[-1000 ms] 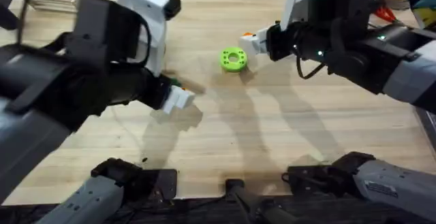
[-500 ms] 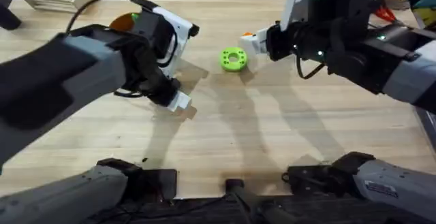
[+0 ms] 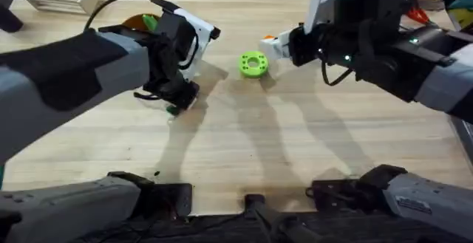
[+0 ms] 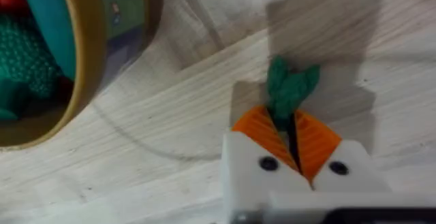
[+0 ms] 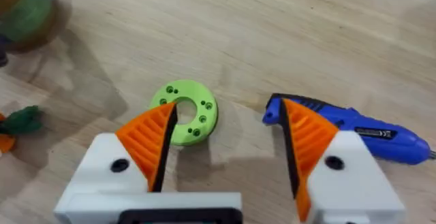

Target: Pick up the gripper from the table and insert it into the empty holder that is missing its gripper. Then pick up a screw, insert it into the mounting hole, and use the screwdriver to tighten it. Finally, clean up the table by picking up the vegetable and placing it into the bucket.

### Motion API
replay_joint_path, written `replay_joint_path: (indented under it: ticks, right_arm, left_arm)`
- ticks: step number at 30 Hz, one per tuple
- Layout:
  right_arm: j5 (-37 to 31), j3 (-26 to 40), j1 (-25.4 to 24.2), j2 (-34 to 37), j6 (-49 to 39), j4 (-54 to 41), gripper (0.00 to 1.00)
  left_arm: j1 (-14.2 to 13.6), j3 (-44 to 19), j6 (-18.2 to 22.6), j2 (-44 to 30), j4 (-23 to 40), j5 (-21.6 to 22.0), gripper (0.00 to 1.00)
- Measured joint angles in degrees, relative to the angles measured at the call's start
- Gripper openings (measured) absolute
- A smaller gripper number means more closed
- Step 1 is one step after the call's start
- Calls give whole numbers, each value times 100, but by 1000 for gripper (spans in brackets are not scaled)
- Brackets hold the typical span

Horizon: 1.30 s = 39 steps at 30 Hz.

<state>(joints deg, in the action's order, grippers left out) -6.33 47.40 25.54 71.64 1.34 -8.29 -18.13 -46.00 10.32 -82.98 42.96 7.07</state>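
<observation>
Your left gripper is closed on the vegetable, leafy end pointing out past the fingertips, with the bucket close beside it, so you carry toward its rim; your right gripper hangs open by the screwdriver.

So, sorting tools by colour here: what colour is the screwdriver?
Bright blue, with a dark label; the screwdriver shows best in the right wrist view.

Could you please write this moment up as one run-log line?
phase: cleanup | left gripper: shut on vegetable at the table, beside bucket | right gripper: open above green ring, by screwdriver
</observation>
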Motion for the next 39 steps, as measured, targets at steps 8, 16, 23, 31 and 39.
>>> replay_joint_path:
  ticks: [8,16,23,31,39]
  right_arm:
    - [0,0,0,0,0,-2,857]
    - [0,0,0,0,0,-2,857]
    - [-2,0,0,0,0,-2,857]
    - [-1,0,0,0,0,-2,856]
    - [0,0,0,0,0,-2,858]
  left_arm:
    - [0,-904,0,-2,1960,-69,24]
    - [112,-3217,-16,22,2296,-64,24]
    - [854,-3436,-643,5,1085,155,24]
    - [1623,-3436,-2568,-712,904,164,24]
    - [1580,-3429,-3198,-1263,843,74,24]
